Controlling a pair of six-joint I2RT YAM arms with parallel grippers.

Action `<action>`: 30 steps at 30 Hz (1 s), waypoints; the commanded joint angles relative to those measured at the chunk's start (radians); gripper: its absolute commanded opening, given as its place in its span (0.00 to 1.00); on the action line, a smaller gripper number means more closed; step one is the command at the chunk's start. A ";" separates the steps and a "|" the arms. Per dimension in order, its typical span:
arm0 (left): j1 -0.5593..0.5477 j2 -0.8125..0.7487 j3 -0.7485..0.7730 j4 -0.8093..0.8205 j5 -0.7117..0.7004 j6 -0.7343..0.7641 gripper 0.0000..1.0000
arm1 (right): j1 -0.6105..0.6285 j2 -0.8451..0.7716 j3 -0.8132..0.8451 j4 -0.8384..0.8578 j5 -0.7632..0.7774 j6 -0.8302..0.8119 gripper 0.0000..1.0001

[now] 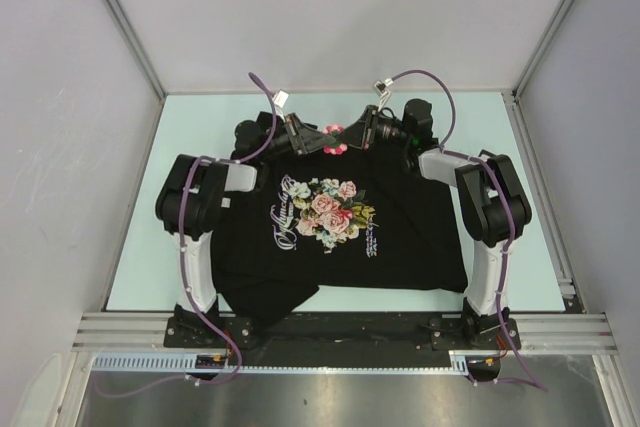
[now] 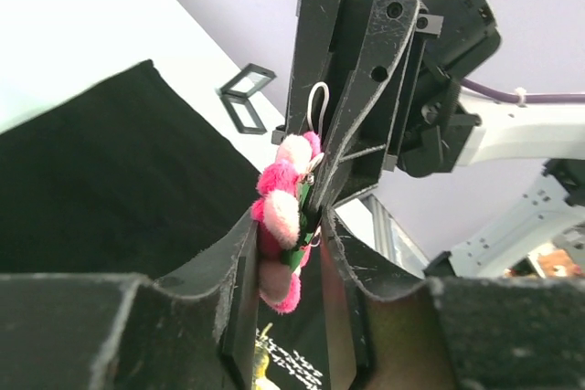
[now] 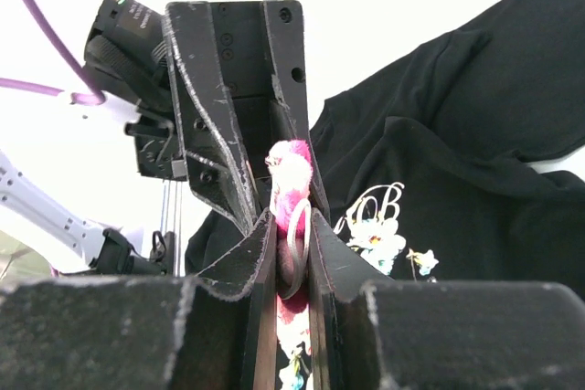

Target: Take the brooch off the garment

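Arms: left arm (image 1: 197,197) and right arm (image 1: 492,202), with black joint housings and white links.
Cables: a purple cable (image 1: 187,269) along each arm, held by white ties.
Claws: left claw (image 2: 288,226) and right claw (image 3: 291,216), scratched matte-black plastic with screw holes.

The top view looks down on the whole counter (image 1: 200,122). Both wrist views sit close, facing each other, sharing the brooch (image 2: 279,216).

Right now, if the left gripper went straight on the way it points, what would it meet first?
The left gripper would meet the brooch first: it sits between the jaws. Directly behind it is the right gripper, shut on the same brooch. Depth is unclear, but hardly any free way remains.
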 commanded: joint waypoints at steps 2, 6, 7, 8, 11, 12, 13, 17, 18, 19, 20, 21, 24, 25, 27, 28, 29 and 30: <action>0.010 0.034 0.036 0.206 0.050 -0.119 0.27 | 0.000 0.000 0.004 0.049 -0.048 -0.022 0.00; 0.016 0.071 0.046 0.314 0.050 -0.211 0.25 | 0.000 0.002 0.004 0.060 -0.055 -0.012 0.00; 0.016 0.083 0.051 0.332 0.050 -0.242 0.24 | 0.000 0.003 0.006 0.063 -0.055 -0.009 0.00; 0.017 0.091 0.055 0.345 0.053 -0.251 0.23 | 0.000 0.003 0.006 0.068 -0.060 -0.008 0.00; 0.017 0.102 0.069 0.349 0.070 -0.271 0.20 | 0.003 0.002 0.006 0.075 -0.069 -0.006 0.00; 0.017 0.103 0.080 0.352 0.076 -0.282 0.20 | 0.003 0.002 0.006 0.077 -0.074 -0.006 0.00; 0.016 0.109 0.083 0.352 0.086 -0.286 0.18 | 0.003 0.000 0.004 0.078 -0.077 -0.006 0.00; 0.017 0.131 0.108 0.355 0.103 -0.312 0.16 | 0.006 0.000 0.006 0.083 -0.086 -0.009 0.00; 0.016 0.134 0.109 0.360 0.103 -0.328 0.15 | 0.009 0.000 0.006 0.083 -0.088 -0.009 0.00; 0.016 0.135 0.109 0.378 0.100 -0.335 0.15 | 0.009 0.000 0.006 0.084 -0.086 -0.009 0.00; 0.017 0.141 0.112 0.385 0.099 -0.345 0.15 | 0.011 -0.001 0.004 0.084 -0.088 -0.009 0.00; 0.017 0.141 0.114 0.389 0.098 -0.354 0.15 | 0.009 0.002 0.006 0.084 -0.088 -0.011 0.00; 0.017 0.152 0.115 0.397 0.090 -0.368 0.13 | 0.012 0.000 0.006 0.084 -0.083 -0.009 0.00; 0.017 0.155 0.117 0.406 0.086 -0.374 0.13 | 0.011 -0.001 0.006 0.084 -0.083 -0.011 0.00; 0.021 0.168 0.118 0.432 0.073 -0.409 0.12 | 0.012 0.000 0.006 0.083 -0.080 -0.008 0.00; 0.021 0.175 0.121 0.461 0.072 -0.426 0.12 | 0.012 -0.001 0.006 0.084 -0.080 -0.009 0.00; 0.019 0.184 0.129 0.477 0.067 -0.456 0.12 | 0.012 -0.001 0.004 0.083 -0.078 -0.009 0.00; 0.021 0.197 0.134 0.490 0.063 -0.472 0.12 | 0.012 -0.003 0.004 0.078 -0.075 -0.009 0.00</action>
